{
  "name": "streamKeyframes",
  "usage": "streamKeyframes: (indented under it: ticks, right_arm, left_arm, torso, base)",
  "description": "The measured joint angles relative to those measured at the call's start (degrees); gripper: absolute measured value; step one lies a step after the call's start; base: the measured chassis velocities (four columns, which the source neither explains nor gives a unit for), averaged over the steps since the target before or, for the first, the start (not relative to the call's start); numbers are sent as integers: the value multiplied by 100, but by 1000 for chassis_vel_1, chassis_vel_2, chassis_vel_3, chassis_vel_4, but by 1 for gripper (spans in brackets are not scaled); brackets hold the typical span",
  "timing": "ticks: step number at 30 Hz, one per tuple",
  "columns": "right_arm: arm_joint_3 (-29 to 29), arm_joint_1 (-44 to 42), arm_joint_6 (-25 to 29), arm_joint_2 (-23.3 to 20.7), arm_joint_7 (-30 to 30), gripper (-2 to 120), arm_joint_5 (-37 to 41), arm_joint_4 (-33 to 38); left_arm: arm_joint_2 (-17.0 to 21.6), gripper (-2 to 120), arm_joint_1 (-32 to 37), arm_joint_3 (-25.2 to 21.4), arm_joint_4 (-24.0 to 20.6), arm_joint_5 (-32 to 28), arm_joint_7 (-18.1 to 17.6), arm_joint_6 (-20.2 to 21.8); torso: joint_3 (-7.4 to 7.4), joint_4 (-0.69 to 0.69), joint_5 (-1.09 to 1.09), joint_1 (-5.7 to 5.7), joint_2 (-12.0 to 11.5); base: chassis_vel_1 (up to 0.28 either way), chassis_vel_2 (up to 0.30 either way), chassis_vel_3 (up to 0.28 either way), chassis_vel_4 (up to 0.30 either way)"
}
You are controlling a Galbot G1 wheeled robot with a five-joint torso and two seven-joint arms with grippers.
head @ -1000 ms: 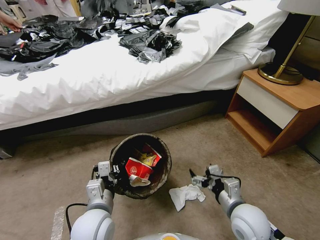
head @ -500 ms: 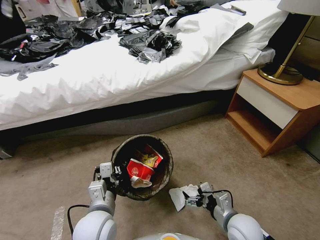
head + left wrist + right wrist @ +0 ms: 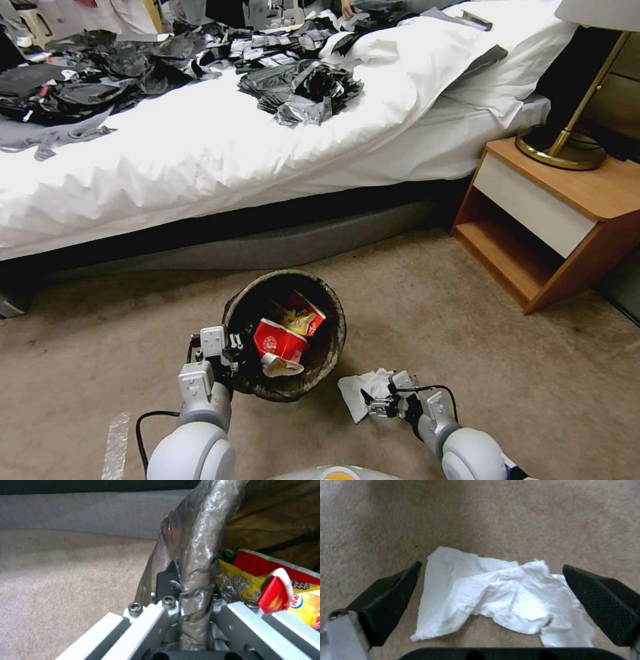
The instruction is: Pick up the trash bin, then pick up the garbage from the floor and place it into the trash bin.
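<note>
From the head view, the trash bin point(image 3: 285, 333) sits tilted on the carpet point(image 3: 467, 320) in front of the bed point(image 3: 200, 160), its dark bag folded over the rim and red and yellow wrappers point(image 3: 283, 330) lying inside. The left gripper point(image 3: 223, 347) is at the bin's near-left rim, and the right gripper point(image 3: 373, 402) is low over a white crumpled tissue point(image 3: 357, 390) on the floor just right of the bin. Over to the left wrist view: the fingers point(image 3: 166, 580) are clamped on the bag-covered rim point(image 3: 195, 555), snack packets point(image 3: 266, 580) showing inside just past it. And the right wrist view: two black fingers point(image 3: 391, 602) spread wide, one on each side of the tissue point(image 3: 500, 595), which lies flat on the carpet, nothing gripped.
</note>
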Motion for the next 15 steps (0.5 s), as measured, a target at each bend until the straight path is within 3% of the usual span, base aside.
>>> streamKeyframes:
  ticks: [10, 13, 15]
  right_arm:
    - [19, 176, 322, 571, -179, 98, -338, -766]
    - [44, 176, 399, 620, -199, 90, -375, -889]
    - [73, 175, 503, 654, -232, 79, -432, -992]
  left_arm:
    - [-8, 0, -2, -7, 24, -2, 0, 0]
    - [-14, 0, 3, -3, 21, 0, 1, 0]
    - [-19, 0, 5, 7, 18, 1, 1, 0]
  torso:
    - [0, 0, 0, 0, 0]
    - [0, 0, 0, 0, 0]
    - [0, 0, 0, 0, 0]
  base:
    - [0, 0, 0, 0]
    - [0, 0, 0, 0]
    - [0, 0, 0, 0]
